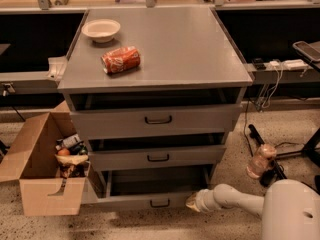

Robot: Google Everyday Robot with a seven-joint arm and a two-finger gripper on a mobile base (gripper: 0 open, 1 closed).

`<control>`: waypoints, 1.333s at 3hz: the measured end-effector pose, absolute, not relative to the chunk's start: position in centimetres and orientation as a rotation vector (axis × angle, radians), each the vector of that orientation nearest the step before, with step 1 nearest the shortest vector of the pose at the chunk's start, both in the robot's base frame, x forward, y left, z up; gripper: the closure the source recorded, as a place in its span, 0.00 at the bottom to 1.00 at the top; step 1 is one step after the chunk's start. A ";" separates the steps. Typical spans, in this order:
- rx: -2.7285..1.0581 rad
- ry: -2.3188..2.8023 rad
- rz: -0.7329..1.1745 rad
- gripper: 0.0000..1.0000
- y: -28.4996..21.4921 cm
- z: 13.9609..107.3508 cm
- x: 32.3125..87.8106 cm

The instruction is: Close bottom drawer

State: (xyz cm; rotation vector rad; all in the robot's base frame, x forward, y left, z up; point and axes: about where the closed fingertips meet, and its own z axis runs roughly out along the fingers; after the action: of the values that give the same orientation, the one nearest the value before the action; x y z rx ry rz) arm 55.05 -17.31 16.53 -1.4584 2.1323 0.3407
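Low at six o'clock, the wide grey flat-fronted bottom drawer [135,202] of the grey metal cabinet [160,59] is shown pulled out. The pale rounded gripper [192,202] is placed at its front's right end, seemingly for an inward push; whether spread or closed cannot be told. Nothing is seen blocking the inward path; a brown cardboard box [45,194] is set beside the left edge, at eight o'clock.

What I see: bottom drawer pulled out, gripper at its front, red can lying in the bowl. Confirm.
One thing wrong: the camera view shows the red can lying on the cabinet top beside the bowl, not in it. The bottom drawer is pulled out, gripper at its front.
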 end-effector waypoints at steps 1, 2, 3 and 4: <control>-1.437 2.124 0.296 1.00 -18.1 17.1 56.4; -1.419 2.108 0.258 1.00 -18.6 17.7 57.8; -1.412 2.102 0.255 1.00 -18.6 17.5 58.2; -1.412 2.093 0.245 1.00 -18.5 17.6 58.4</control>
State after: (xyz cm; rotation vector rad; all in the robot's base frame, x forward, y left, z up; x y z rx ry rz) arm 58.45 -18.49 17.58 -1.4122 2.0931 0.2451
